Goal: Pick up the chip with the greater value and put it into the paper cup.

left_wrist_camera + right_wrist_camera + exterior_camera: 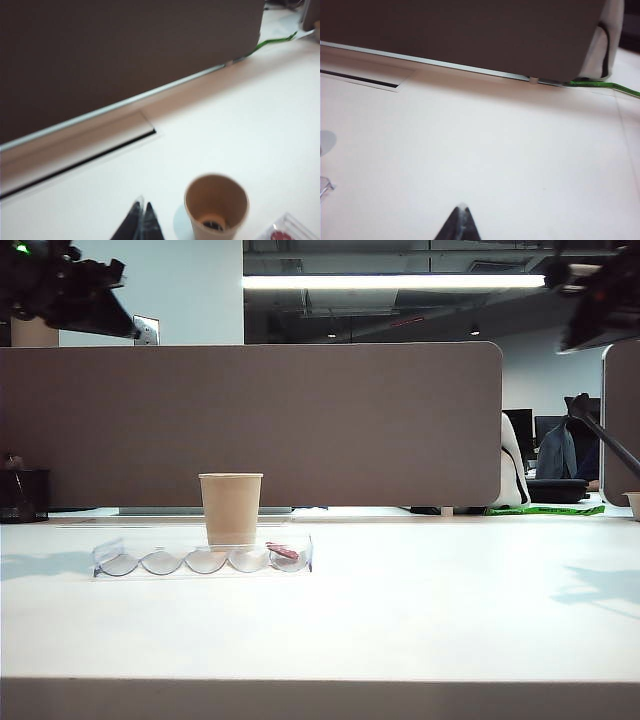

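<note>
Black chip [214,224] inside paper cup [216,205]; left claw [141,220], right claw [460,222] closed, empty.

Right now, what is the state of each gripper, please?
Left gripper: shut, empty, raised beside the paper cup.
Right gripper: shut, empty, above bare table.

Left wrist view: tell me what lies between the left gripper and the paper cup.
Only bare white table separates the shut left gripper from the paper cup in that view.
</note>
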Action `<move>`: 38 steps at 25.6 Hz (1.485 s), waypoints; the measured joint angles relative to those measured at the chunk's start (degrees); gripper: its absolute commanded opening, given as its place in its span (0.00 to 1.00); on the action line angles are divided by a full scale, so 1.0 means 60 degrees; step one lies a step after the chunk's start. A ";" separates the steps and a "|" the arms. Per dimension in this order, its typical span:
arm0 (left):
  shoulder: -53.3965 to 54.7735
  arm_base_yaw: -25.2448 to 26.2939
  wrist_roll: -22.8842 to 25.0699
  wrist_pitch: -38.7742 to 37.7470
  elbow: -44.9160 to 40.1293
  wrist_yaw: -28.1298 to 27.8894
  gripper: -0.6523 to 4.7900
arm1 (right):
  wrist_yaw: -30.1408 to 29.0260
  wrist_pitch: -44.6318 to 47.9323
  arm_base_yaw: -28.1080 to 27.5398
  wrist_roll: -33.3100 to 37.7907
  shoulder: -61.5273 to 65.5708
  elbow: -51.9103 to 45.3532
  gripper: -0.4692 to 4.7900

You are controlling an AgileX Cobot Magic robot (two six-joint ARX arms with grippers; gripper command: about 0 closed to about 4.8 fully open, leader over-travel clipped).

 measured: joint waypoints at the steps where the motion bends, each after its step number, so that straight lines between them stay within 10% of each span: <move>1: -0.0397 -0.0004 -0.0011 -0.0033 -0.0412 -0.0237 0.11 | -0.0091 0.0015 -0.0284 0.0007 -0.0273 -0.0138 0.08; 15: -0.3792 -0.0004 -0.0798 -0.0055 -0.3100 -0.1311 0.11 | 0.0131 0.2175 -0.0601 0.0699 -0.3085 -0.3344 0.08; 38: -0.5737 -0.0007 -0.1264 -0.0331 -0.4186 -0.1621 0.11 | -0.0339 0.1300 -0.2055 0.0758 -0.7581 -0.5180 0.08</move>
